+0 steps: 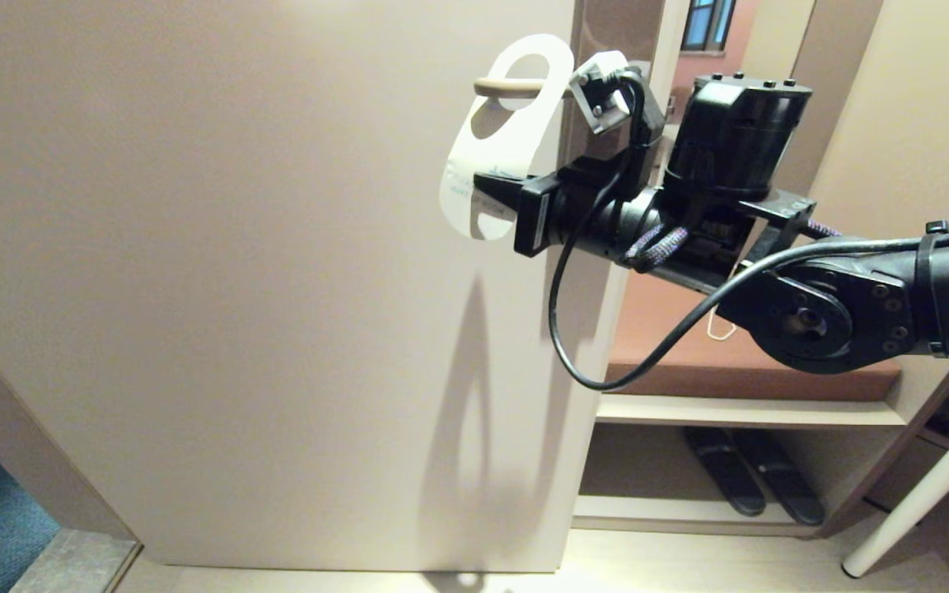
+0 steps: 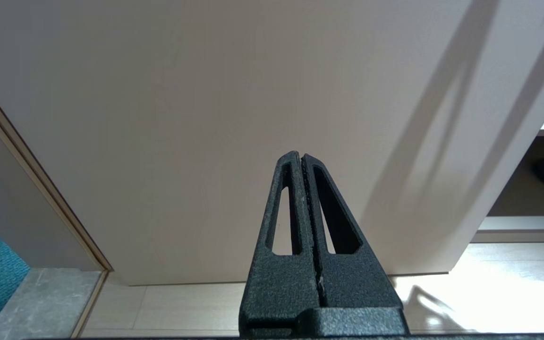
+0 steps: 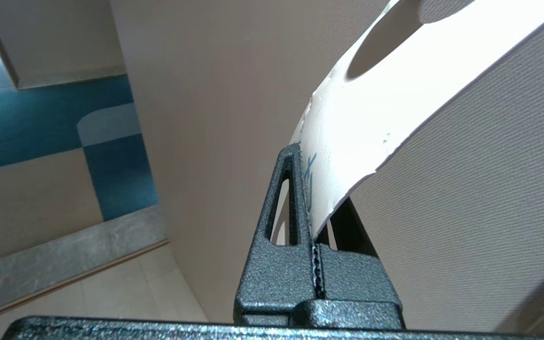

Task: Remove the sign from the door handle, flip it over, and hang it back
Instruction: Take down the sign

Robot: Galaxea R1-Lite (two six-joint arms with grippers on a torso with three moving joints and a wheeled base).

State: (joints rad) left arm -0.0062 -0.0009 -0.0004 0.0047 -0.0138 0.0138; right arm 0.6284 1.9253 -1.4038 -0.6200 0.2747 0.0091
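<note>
R gripper point(image 1: 493, 188) pinches lower edge of flat white card sign point(image 1: 497, 140), oval hole on slim beige lever door handle point(image 1: 507, 86). L gripper point(image 2: 301, 158) parked low near door, fingers pressed together.

The flat white card sign point(image 1: 497, 156) hangs by its oval hole on the slim beige metal lever handle point(image 1: 507, 86) of the door point(image 1: 236, 288). The right gripper point(image 1: 493, 191), reaching from the right, clamps the sign's lower part. Right of the door, 2 dark slippers point(image 1: 750, 478) lie under a shelf point(image 1: 738, 409).

The white sign point(image 1: 497, 140) is hanging tilted with its oval hole around the beige handle point(image 1: 509, 86), which is sticking out level from the door, its lower end bearing faint blue lettering.
</note>
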